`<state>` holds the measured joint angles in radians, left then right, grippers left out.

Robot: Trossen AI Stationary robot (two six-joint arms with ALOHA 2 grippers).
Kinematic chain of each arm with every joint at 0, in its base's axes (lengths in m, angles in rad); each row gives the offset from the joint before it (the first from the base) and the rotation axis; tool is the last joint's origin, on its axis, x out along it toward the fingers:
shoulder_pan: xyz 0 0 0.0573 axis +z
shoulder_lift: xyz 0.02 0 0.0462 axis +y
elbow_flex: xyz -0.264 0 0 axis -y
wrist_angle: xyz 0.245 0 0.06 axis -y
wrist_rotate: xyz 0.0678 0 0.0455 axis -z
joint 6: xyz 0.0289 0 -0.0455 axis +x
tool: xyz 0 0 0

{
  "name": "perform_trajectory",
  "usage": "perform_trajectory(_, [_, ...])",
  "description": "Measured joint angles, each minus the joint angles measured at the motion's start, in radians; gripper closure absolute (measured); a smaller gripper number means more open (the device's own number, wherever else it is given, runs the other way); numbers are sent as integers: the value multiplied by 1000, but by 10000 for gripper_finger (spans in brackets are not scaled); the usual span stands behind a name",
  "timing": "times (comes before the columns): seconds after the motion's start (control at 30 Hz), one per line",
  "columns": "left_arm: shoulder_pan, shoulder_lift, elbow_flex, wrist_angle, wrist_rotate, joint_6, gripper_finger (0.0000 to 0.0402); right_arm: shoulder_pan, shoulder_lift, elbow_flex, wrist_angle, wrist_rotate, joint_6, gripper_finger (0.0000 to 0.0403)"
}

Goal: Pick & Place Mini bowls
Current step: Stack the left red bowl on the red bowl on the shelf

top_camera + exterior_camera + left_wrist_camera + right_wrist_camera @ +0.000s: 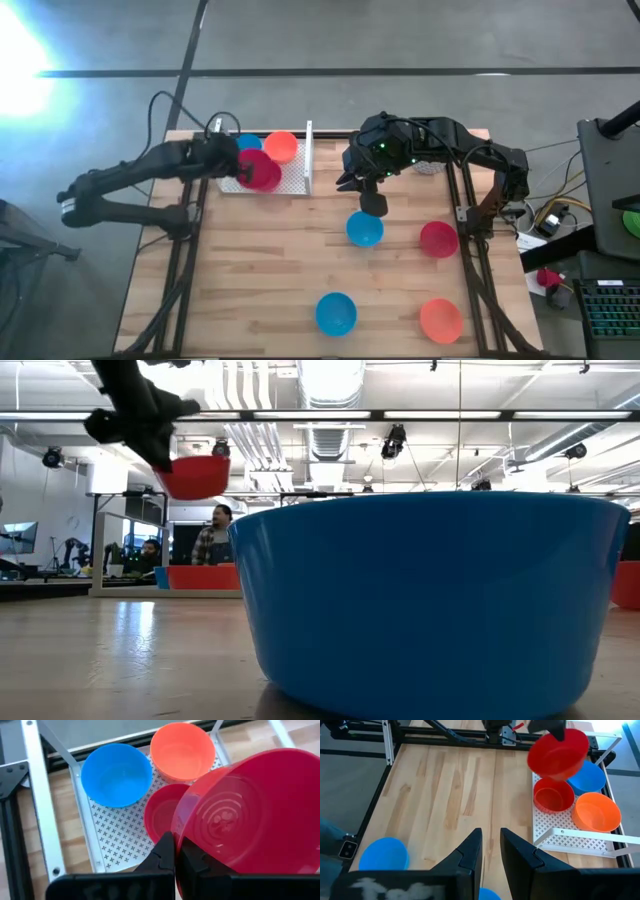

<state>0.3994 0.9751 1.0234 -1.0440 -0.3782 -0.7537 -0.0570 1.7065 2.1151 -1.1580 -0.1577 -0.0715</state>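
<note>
A red bowl is held by the left pincer, its fingers pressed together on the rim, above the white perforated tray at the far left of the bench; the bowl hangs tilted, clear of the tray floor. Three bowls already sit in the tray: a blue bowl, an orange bowl and a second red bowl, the last directly beneath the held one.

The right pincer hovers, fingers partly spread and gripping nothing, over the middle of the bench, just far of a blue bowl; whether it is aimed at that bowl cannot be told. Four bowls remain loose on the bench: that blue one, a red one to its right, and, nearer, another blue one and an orange one.

The placing step is judged to be in hand, with the task somewhat under half done. Several risks are seen; the grip is only on the rim, so the tilted bowl could slip or swing; if released from this height it could bounce off the red bowl below, or roll out over the tray's open side; if lowered onto that bowl it may nest or jam; the tray's upright rail stands close to the left arm's path.
</note>
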Motion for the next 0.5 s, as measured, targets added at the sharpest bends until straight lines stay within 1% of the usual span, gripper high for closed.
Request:
perform_trajectory(0.13, [77,75,14,23,43,76,401,0,0,0,0,0,0,339])
perform_trajectory(0.3, [137,190,58,23,45,209,401,0,0,0,1,0,-1,339])
perform_trajectory(0.5, [181,339,123,19,45,343,401,0,1,0,8,0,-7,339])
